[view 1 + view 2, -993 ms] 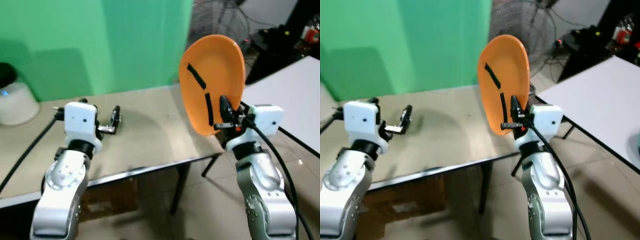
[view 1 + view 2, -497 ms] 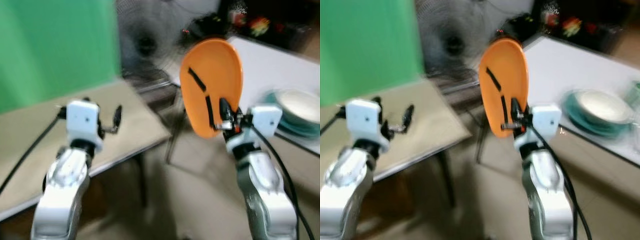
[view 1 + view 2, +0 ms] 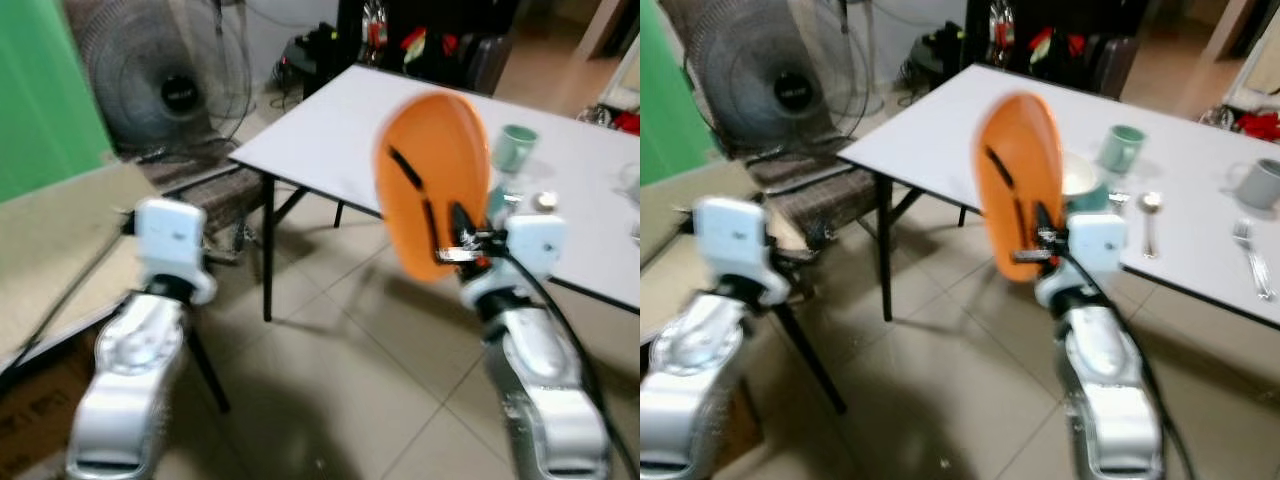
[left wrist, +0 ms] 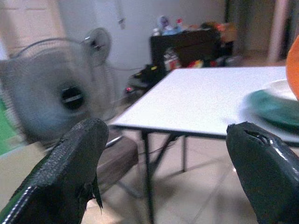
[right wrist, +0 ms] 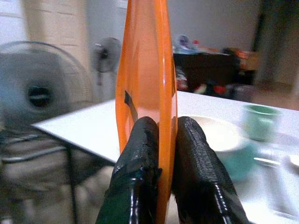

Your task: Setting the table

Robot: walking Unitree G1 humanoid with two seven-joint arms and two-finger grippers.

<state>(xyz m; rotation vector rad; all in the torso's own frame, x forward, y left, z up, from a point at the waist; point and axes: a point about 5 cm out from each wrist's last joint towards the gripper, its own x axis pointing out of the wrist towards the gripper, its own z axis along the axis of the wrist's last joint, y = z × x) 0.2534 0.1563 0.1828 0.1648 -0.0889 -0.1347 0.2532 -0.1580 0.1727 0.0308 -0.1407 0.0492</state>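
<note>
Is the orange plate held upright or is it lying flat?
Upright. The orange plate stands on edge, its lower rim pinched between the fingers of the right tool, in the air before the white table.

Home dining room: laid white table, standing fan.

We've got open tiled floor ahead; the white rectangular table stands far right, crowded at its right end by a green mug, spoon and fork.
</note>
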